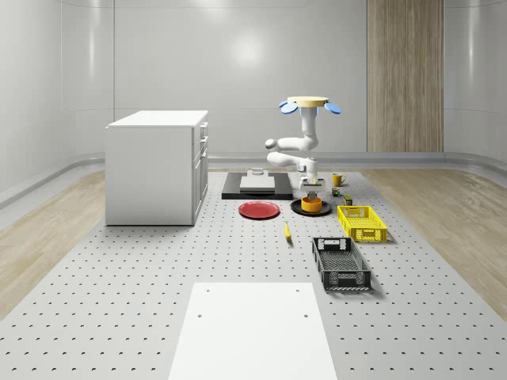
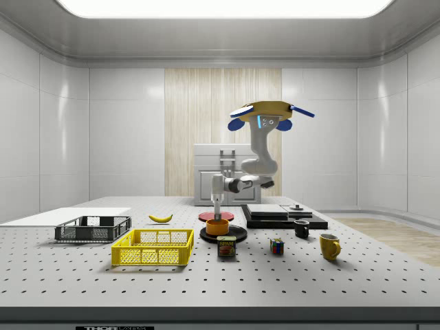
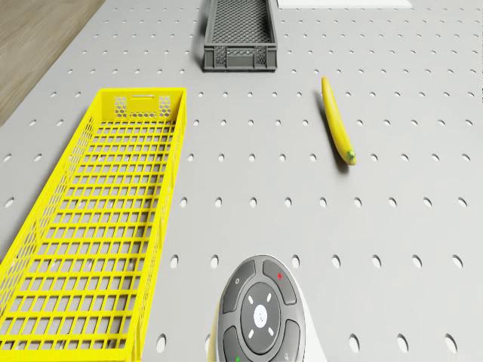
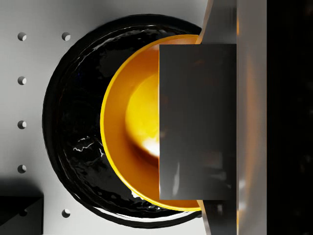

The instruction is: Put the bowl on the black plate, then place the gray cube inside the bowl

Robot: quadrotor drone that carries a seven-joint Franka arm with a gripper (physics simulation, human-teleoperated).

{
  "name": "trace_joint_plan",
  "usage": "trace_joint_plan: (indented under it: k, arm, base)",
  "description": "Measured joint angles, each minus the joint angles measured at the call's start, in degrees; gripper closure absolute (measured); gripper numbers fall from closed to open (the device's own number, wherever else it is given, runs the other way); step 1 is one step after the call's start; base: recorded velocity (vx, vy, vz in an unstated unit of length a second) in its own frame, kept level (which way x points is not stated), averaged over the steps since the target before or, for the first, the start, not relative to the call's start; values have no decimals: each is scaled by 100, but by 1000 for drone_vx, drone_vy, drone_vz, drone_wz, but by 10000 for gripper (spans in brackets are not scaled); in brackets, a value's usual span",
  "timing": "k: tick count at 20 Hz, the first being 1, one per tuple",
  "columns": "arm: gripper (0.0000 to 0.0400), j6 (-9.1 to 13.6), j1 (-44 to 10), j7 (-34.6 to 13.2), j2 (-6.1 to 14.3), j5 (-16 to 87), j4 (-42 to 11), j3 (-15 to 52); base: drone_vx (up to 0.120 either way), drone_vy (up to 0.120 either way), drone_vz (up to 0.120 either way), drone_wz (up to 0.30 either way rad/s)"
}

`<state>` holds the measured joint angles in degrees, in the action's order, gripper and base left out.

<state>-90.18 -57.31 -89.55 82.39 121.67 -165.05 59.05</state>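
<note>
Hovering above the back of the table (image 1: 119, 317), the drone (image 1: 309, 104) hung with its arm (image 2: 256, 165) bent down so that the gripper (image 1: 311, 188) sat directly over the bowl (image 1: 311, 204). That orange bowl was already on the black plate (image 1: 298, 208), so by my read the first half of the job was done. In the wrist view the gray cube (image 4: 198, 122) was pinched between the two fingers (image 4: 252, 117), poised right over the bowl's (image 4: 132, 117) hollow, with the plate (image 4: 73, 127) showing as a dark ring around it. So: the gripper was clenched on the cube, cube above the bowl, not yet set down.

In the whole-scene view, taking the bowl as the clock's centre, the red plate (image 1: 259, 210) lay at nine o'clock, the yellow basket (image 1: 362, 222) at four, the banana (image 1: 287, 230) near seven and the yellow mug (image 1: 338, 180) at about one.

What could spoil it? The cube looked off-centre in the wrist view, sitting toward one side of the bowl. Let go from there and it might catch the rim, tip the bowl or bounce out onto the plate. Any sway in the hovering drone would add to that, and dropping from too high could knock the bowl across the glossy plate.
</note>
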Motion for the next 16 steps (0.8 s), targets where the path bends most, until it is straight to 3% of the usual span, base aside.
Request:
trace_joint_plan:
  k: [16]
  arm:
    - [150,-462,-232,36,-47,812,517,-851]
  base:
    - [-5,0,0,0]
